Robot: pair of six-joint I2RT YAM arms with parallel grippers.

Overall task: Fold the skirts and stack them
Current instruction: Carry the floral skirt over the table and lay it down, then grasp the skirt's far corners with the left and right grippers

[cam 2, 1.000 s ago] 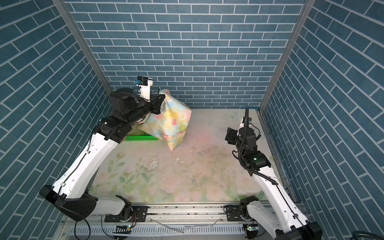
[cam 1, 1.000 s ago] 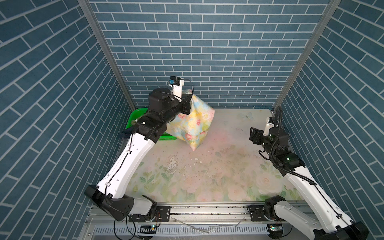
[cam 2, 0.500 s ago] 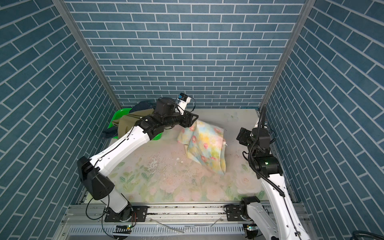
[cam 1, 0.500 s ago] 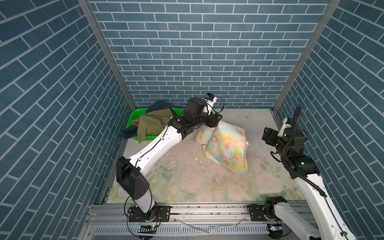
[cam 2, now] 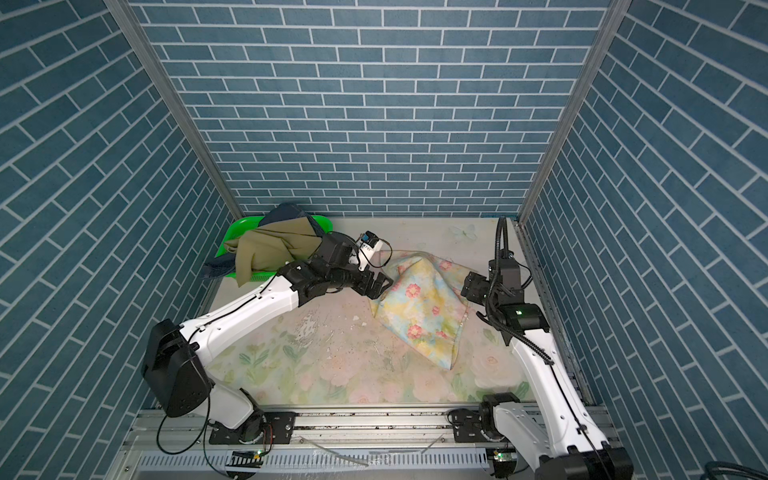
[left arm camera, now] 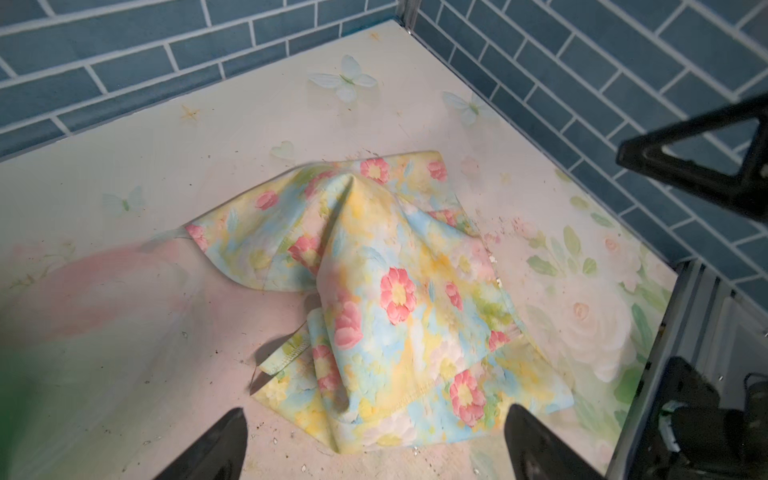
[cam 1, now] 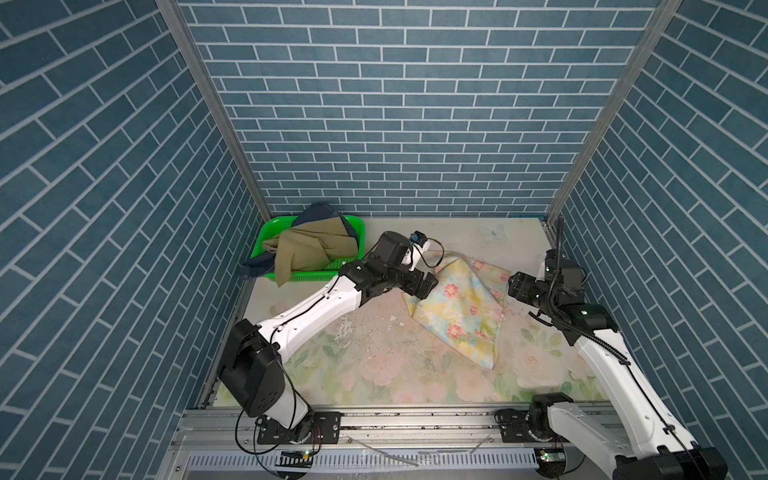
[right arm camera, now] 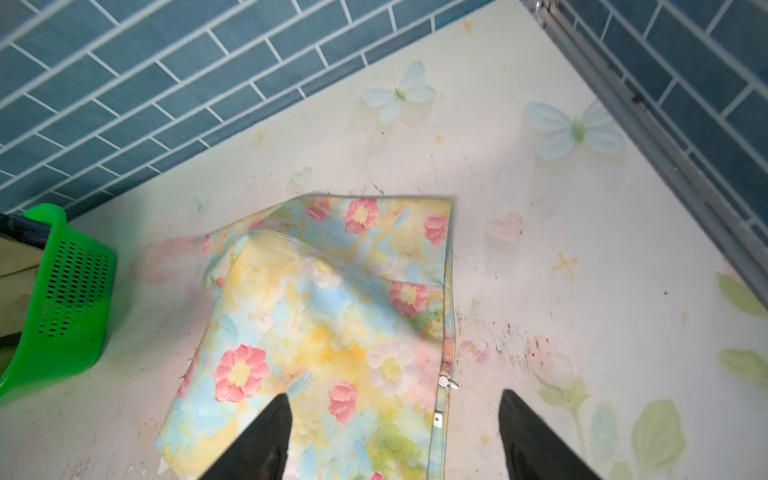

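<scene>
I start at the far left corner, where the green basket (cam 1: 316,277) sits on the tabletop (cam 1: 374,361) against the back wall. The khaki skirt (cam 1: 307,249) is heaped in it and spills over its front rim. The denim skirt (cam 1: 318,212) lies under the khaki one, poking up at the back and hanging out over the basket's left side. Both top views show this pile.

Moving right, my left arm reaches across from the front left. Its claw (cam 1: 424,286) is at the left edge of the floral skirt (cam 1: 461,307). From the left wrist camera I see the two fingers (left arm camera: 232,424) spread wide apart with nothing pinched between them; the skirt's near hem lies just beyond the tips.

The floral skirt rests on the tabletop right of centre, well apart from the basket. It is rumpled and unfolded, with a raised ridge through its middle and one corner trailing toward the front.

Further right, the right claw (cam 1: 517,286) hangs just beside the skirt's right edge. In the right wrist view its fingers (right arm camera: 274,428) stand apart and grip nothing. One finger is over the cloth and the other over bare tabletop, with the zip edge between them. I cannot tell whether that finger touches the cloth.
</scene>
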